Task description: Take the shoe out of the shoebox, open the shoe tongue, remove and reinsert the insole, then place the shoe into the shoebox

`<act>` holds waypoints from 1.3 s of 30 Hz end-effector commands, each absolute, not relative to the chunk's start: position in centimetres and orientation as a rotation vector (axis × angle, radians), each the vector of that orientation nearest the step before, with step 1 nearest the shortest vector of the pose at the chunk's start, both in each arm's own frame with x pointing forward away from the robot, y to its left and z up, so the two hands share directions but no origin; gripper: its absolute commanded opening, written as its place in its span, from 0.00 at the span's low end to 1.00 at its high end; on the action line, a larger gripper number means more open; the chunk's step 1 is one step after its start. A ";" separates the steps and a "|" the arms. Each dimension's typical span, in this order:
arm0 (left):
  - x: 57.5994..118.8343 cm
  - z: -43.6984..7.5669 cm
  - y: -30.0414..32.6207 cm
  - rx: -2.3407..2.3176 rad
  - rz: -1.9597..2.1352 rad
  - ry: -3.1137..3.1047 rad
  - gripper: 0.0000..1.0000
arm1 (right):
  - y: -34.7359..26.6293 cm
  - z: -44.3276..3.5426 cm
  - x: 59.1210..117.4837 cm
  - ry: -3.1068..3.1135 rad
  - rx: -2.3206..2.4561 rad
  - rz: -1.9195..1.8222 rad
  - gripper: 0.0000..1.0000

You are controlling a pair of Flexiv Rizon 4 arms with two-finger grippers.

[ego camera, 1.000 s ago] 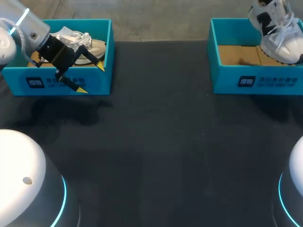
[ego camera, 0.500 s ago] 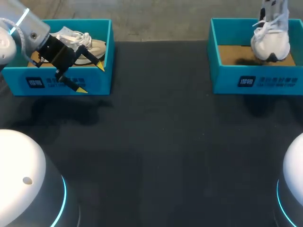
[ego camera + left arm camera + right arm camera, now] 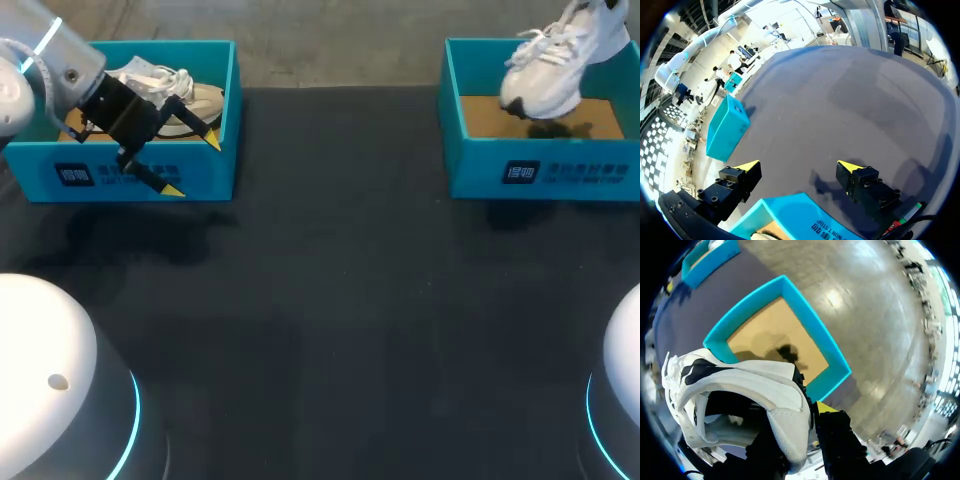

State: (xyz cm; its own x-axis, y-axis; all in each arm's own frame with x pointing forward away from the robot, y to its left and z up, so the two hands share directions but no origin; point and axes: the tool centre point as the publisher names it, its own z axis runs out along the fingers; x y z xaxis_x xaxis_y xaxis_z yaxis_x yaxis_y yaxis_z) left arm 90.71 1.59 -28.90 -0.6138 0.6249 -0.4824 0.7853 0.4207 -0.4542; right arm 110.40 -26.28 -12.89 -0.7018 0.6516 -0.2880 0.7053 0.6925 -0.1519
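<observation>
From the head view, I have the white shoe (image 3: 550, 70) hanging tilted above the right shoebox (image 3: 480, 165), toe dipping toward its cardboard floor. My left claw (image 3: 192, 166) is spread wide over the front wall of the left shoebox (image 3: 215, 120), where a beige shoe (image 3: 185, 95) lies. Both boxes stand on the dark worktop (image 3: 330, 300).

The left wrist view shows the claw gaping astride that box's teal wall, with nothing between the fingers.

In the right wrist view, my right claw (image 3: 807, 415) is clamped on the shoe's heel collar, the open teal box below it.
</observation>
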 end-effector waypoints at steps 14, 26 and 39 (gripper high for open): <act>90.6 -28.9 1.6 1.235 -0.970 2.438 1.00 | -26.8 -13.7 110.6 2.413 1.697 -0.377 0.00; 90.6 -28.9 1.6 1.235 -0.970 2.438 1.00 | -28.9 -14.7 109.0 2.000 2.081 -0.367 0.00; 90.6 -28.9 1.6 1.235 -0.970 2.438 1.00 | -30.7 -16.4 108.2 1.876 2.192 -0.238 0.00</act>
